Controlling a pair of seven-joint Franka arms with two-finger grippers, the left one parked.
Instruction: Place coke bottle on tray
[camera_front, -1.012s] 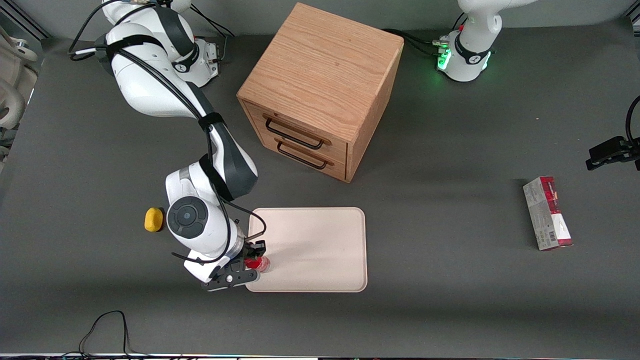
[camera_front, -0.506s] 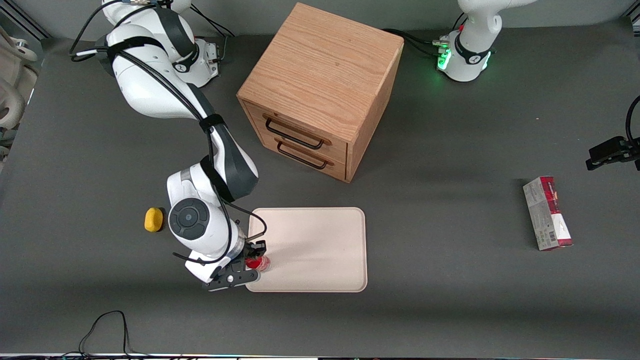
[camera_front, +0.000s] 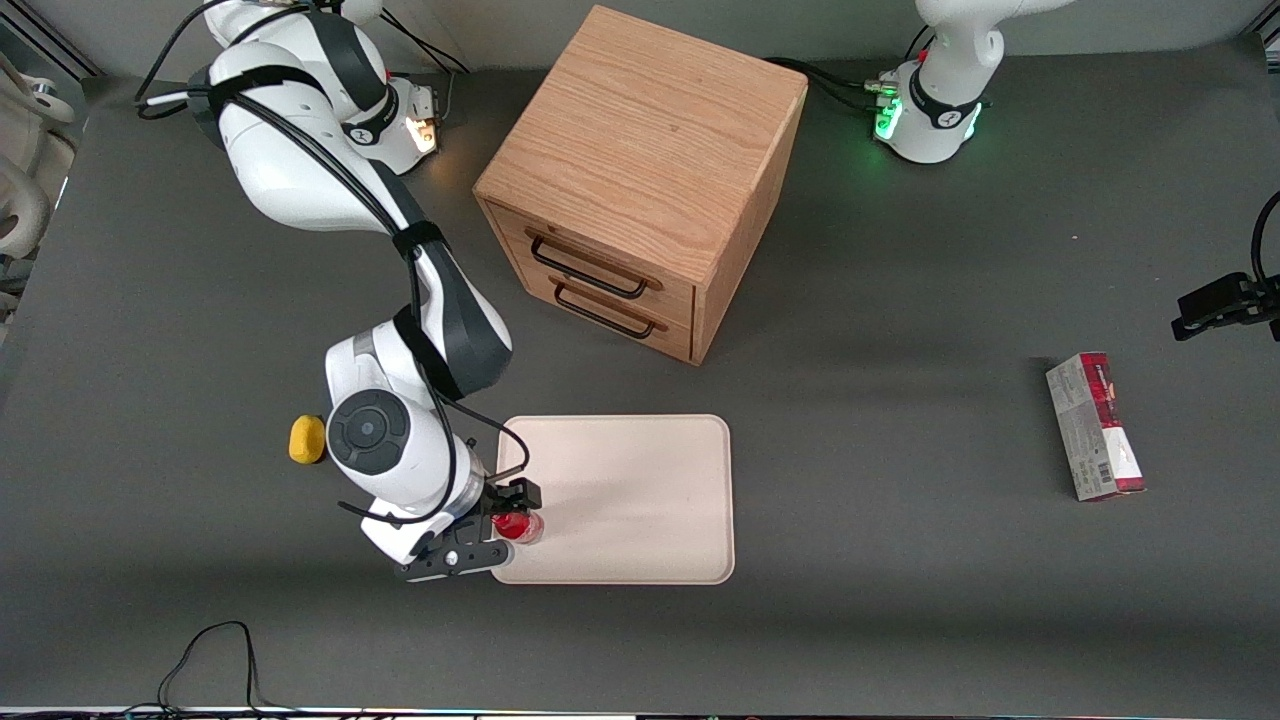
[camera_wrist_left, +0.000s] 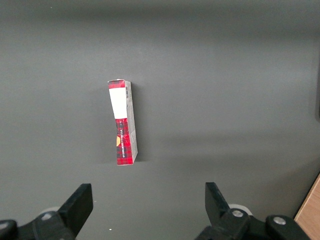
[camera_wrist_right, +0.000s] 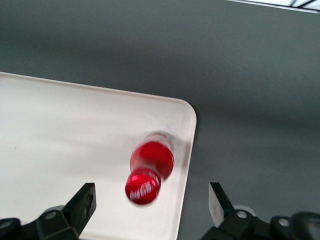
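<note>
In the lower left of centre of the front view, the right arm's gripper (camera_front: 505, 525) hangs over the working-arm end of the tray (camera_front: 640, 480), its fingers (camera_wrist_right: 82, 202) spread wide with clear gaps on both sides of the coke bottle (camera_front: 519, 526). In the wrist view the coke bottle (camera_wrist_right: 150, 167) stands upright on the tray (camera_wrist_right: 60, 130), near a rounded corner and just inside the low rim. A yellow lemon-like lump (camera_front: 306, 439) lies on the table beside the arm. A wooden drawer cabinet (camera_front: 640, 180) sits at upper centre, and a red-and-grey carton (camera_front: 1094, 426) lies toward the parked arm's end.
</note>
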